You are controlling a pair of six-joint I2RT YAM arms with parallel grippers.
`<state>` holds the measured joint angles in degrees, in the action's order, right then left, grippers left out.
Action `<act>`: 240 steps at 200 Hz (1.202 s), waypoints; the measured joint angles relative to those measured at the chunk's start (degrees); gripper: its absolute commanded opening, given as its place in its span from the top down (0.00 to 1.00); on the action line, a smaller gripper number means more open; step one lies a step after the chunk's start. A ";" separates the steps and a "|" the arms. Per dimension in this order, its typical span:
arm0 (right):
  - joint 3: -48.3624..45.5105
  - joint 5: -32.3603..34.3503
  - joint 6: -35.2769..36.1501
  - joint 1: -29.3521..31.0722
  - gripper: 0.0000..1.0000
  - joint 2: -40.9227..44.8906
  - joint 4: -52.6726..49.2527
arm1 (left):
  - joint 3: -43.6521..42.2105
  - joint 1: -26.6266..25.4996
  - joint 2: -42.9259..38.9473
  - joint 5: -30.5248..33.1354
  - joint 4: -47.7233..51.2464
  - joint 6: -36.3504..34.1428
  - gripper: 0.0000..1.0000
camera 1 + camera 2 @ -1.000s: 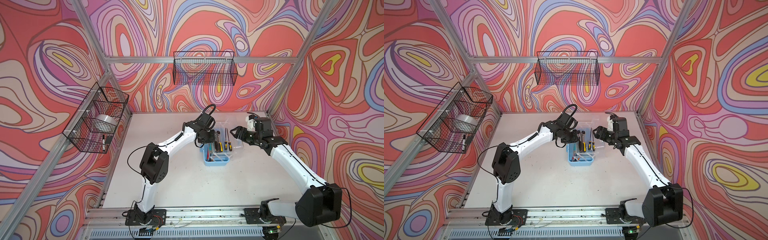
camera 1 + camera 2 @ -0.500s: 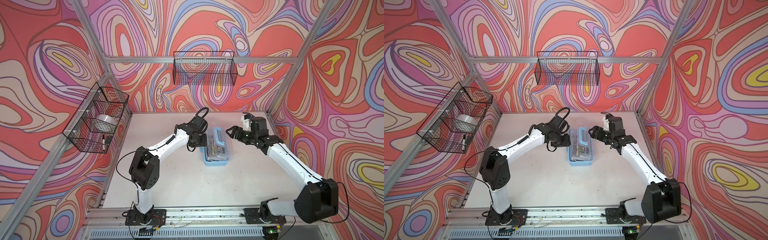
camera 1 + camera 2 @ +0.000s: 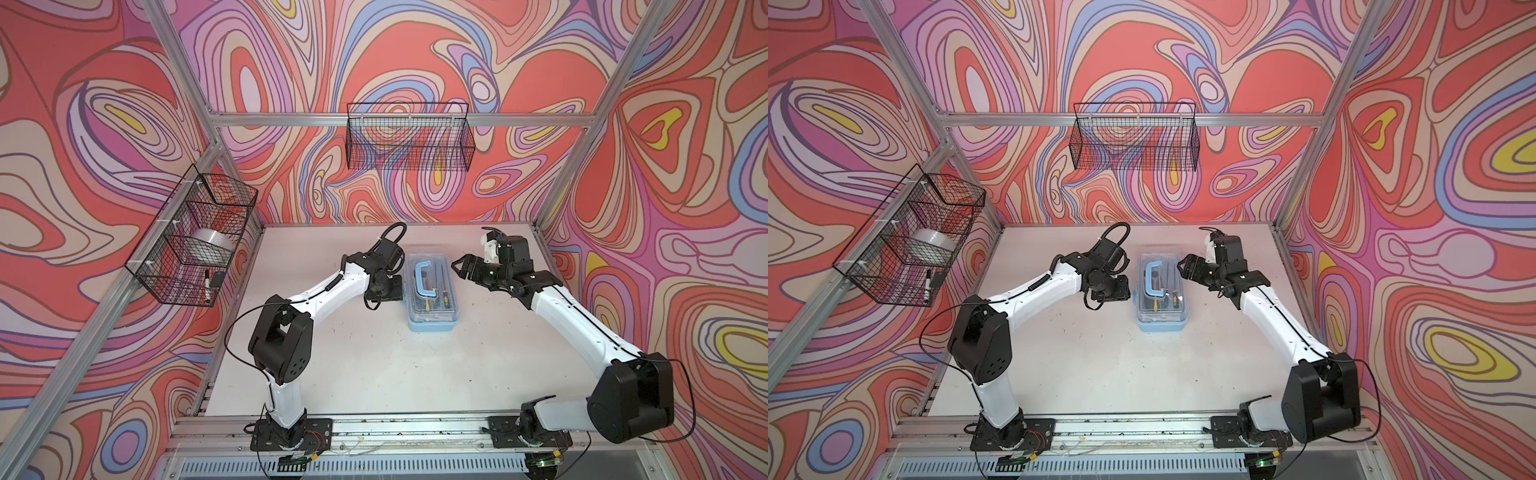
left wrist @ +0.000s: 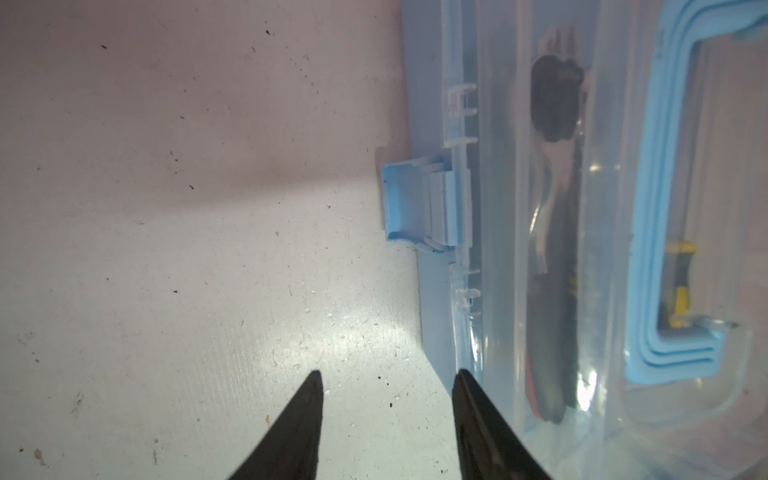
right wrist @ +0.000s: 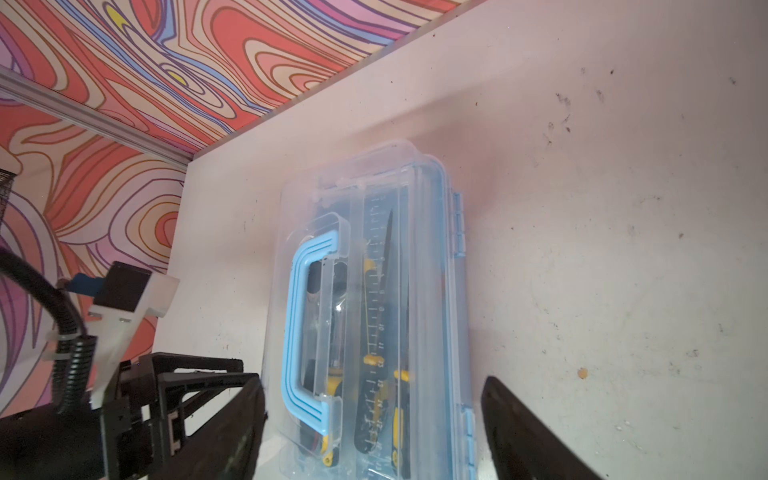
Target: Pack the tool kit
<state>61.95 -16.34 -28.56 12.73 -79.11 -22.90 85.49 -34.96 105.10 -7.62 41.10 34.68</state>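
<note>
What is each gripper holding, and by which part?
Nothing is held. The left gripper stands open beside the tool case, its jaws empty; the right gripper hangs open off the case's other side.

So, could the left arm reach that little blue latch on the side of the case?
Probably yes. The left gripper is open right beside the case, and the latch juts out ahead of its fingertips, with only bare table between them.

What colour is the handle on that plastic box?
Light blue; the handle shows best in the right wrist view.
</note>
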 measured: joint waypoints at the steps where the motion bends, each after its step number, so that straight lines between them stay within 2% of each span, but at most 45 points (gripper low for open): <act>1: -0.11 0.00 0.02 0.00 0.14 -0.11 0.04 | 0.00 0.00 0.00 -0.07 -0.07 -0.02 0.52; 66: -2.58 -1.86 0.44 0.00 0.13 -3.58 3.17 | 0.68 -0.17 4.20 -5.49 -3.23 -1.11 0.56; 127: -2.60 -4.17 1.75 0.00 0.13 -8.20 4.55 | 2.25 -1.70 5.73 -5.46 -3.34 -1.64 0.56; 183: -2.05 -1.27 7.85 -0.61 0.09 -8.66 3.50 | 6.75 -7.43 9.51 -6.43 -3.50 -2.10 0.56; 216: -0.98 -0.70 12.92 -0.66 0.08 -9.38 2.40 | 6.40 -8.39 9.51 -6.67 -3.98 -2.36 0.55; 240: 0.39 -0.83 17.42 -0.52 0.06 -10.29 1.77 | 3.28 -8.11 7.87 -6.12 -6.62 -3.43 0.51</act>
<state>62.35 -17.17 -11.14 12.21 -89.41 -21.12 88.77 -43.07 112.97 -13.74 34.48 31.24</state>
